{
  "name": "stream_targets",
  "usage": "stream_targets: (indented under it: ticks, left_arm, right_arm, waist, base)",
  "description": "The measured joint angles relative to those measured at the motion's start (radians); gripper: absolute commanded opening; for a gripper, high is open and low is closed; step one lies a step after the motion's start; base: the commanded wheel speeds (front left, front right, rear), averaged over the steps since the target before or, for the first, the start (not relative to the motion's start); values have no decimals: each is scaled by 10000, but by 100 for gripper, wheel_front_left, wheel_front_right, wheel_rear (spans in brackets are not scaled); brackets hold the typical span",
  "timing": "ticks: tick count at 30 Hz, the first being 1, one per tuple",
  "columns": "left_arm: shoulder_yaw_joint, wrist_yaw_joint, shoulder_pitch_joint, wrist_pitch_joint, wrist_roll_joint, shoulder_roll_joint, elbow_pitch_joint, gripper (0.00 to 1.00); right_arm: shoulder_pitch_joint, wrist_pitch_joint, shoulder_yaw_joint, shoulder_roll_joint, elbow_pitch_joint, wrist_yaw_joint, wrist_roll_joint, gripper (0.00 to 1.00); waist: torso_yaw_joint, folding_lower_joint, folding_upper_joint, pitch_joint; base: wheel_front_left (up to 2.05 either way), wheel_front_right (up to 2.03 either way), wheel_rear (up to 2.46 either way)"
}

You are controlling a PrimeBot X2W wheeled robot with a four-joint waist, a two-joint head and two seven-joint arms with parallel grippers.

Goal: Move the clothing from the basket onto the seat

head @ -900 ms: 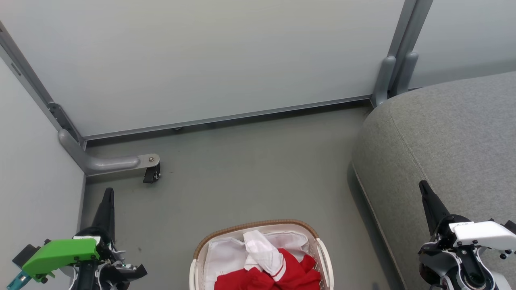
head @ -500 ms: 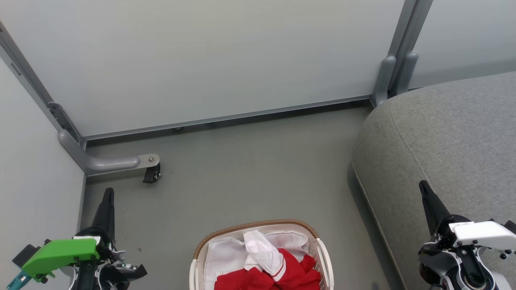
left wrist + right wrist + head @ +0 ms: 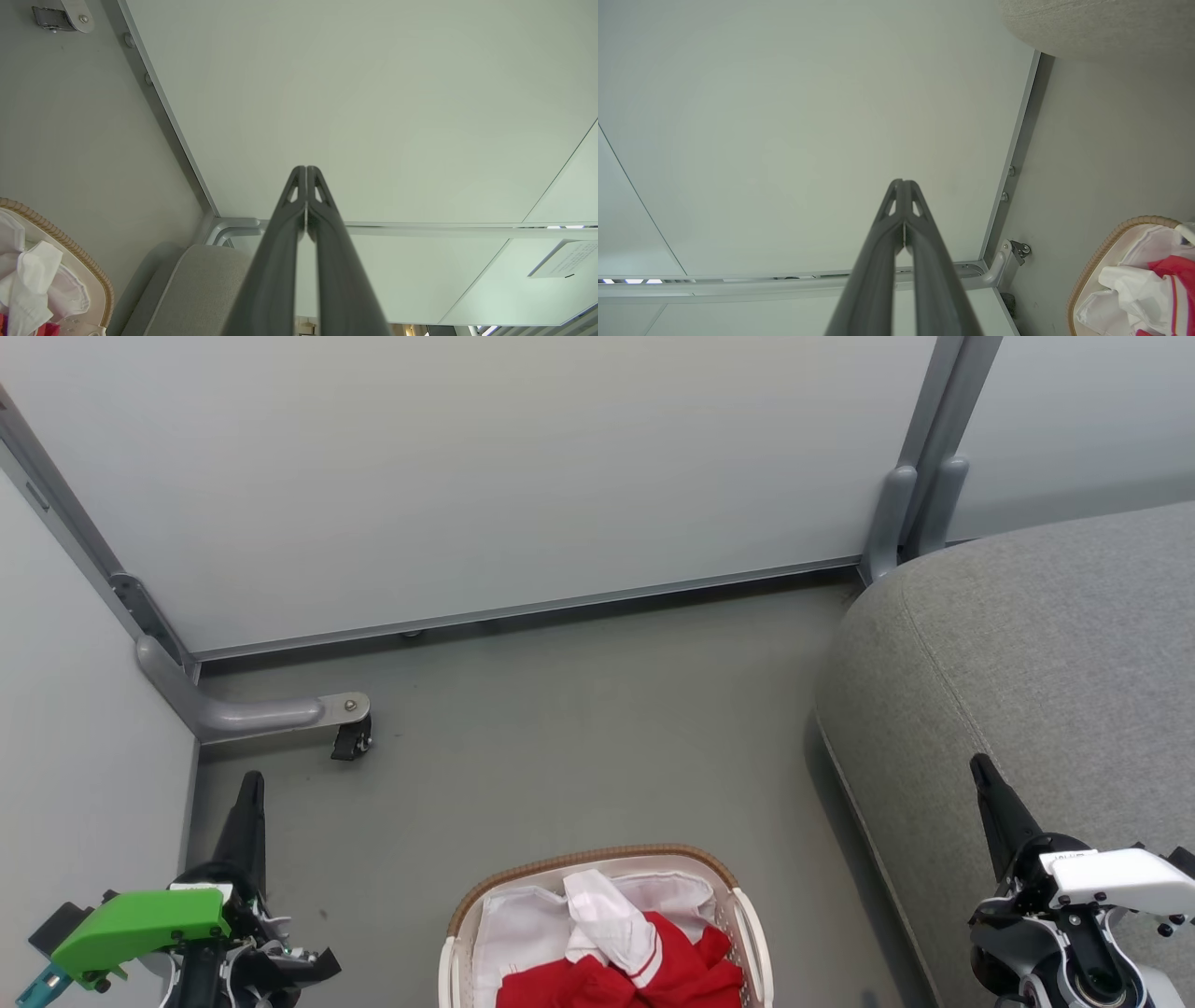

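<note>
Presently, entry one: the clothing [image 3: 644, 961], bright red sports garments with white stripes and a crumpled white panel uppermost, lay heaped in the basket [image 3: 597, 856]. The basket was an oval cream plastic one with a brown woven rim and a white fabric liner [image 3: 518, 929], and it stood on the grey floor [image 3: 579, 728] at the lower middle of the head view, partly cut off by the frame. Entry two: the seat [image 3: 1046, 644], a large grey woven sofa cushion, stood to the robot's right of the basket, near it but apart, and no garment lay on the part of it in view. Entry three: the left gripper [image 3: 250, 786] hung low at the left beside a pale wall panel [image 3: 467, 476], its two dark fingers pressed together with nothing between them. Entry four: the right gripper [image 3: 980, 770] was poised over the seat's near edge, likewise closed to a narrow point and carrying nothing. Both were well apart from the basket. Also noted: a small caster [image 3: 352, 739] on a grey frame foot. Assessment: the task appeared unstarted. Everything was left to do, namely opening a gripper, reaching into the basket, grasping the red fabric, lifting it clear of the rim and laying it on the seat, probably more than once.
</note>
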Motion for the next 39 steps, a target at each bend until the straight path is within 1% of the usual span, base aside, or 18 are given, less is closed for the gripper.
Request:
stream_targets:
  ticks: [39]
  left_arm:
    - [0, 0, 0, 0, 0, 2, 0, 0]
  right_arm:
    - [0, 0, 0, 0, 0, 0, 0, 0]
  waist:
    - [0, 0, 0, 0]
  base:
    - [0, 0, 0]
